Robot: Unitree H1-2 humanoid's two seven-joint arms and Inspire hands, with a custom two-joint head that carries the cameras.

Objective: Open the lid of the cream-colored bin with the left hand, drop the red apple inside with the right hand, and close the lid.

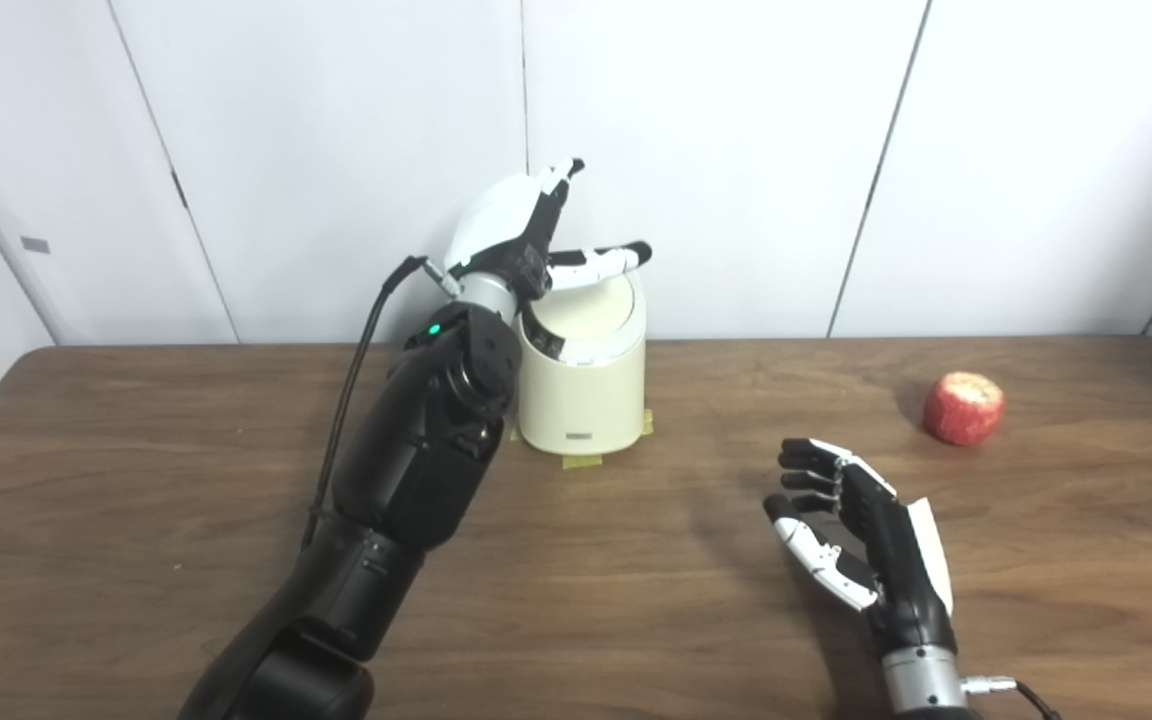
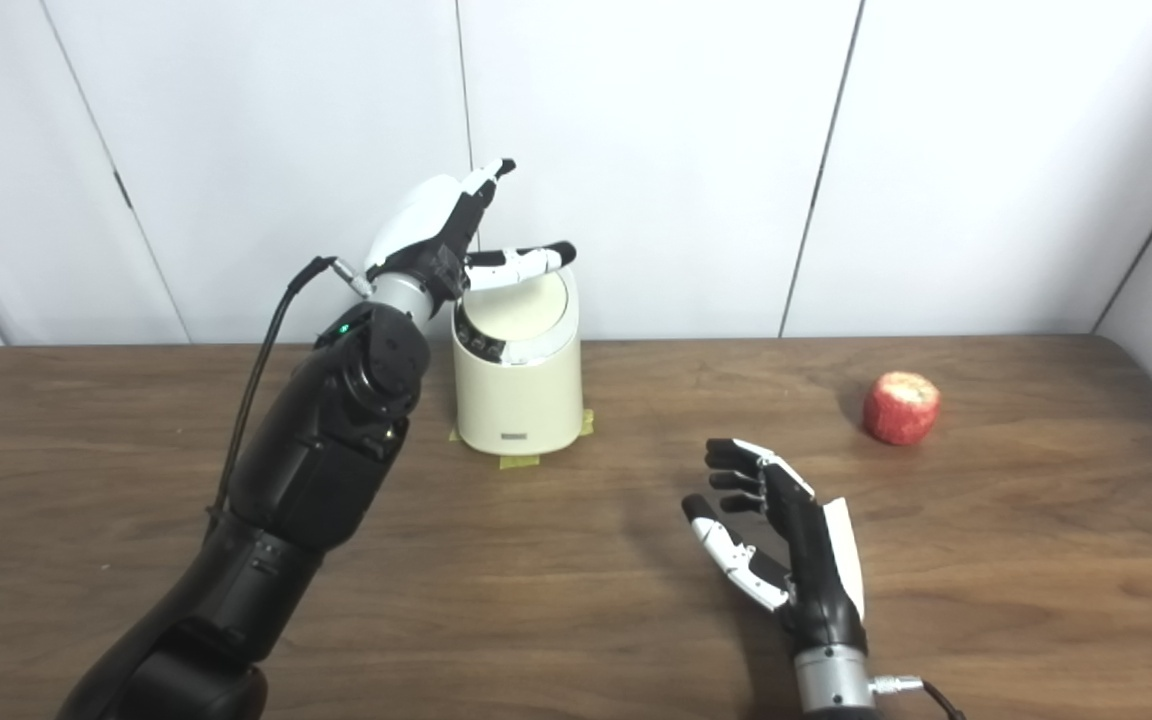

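The cream-colored bin (image 1: 584, 385) stands at the back middle of the wooden table, its lid (image 1: 591, 310) down and tilted toward me. My left hand (image 1: 521, 225) hovers open just above the lid's back edge, thumb stretched out over the lid, fingers pointing up; I cannot tell whether it touches. The red apple (image 1: 963, 407) sits alone on the table at the right. My right hand (image 1: 861, 535) is open above the table near the front, left of the apple and well apart from it, holding nothing.
Yellow tape pieces (image 1: 581, 461) mark the bin's base on the table (image 1: 636, 560). A white panelled wall (image 1: 736, 150) stands close behind the bin. My left forearm (image 1: 416, 450) rises just left of the bin.
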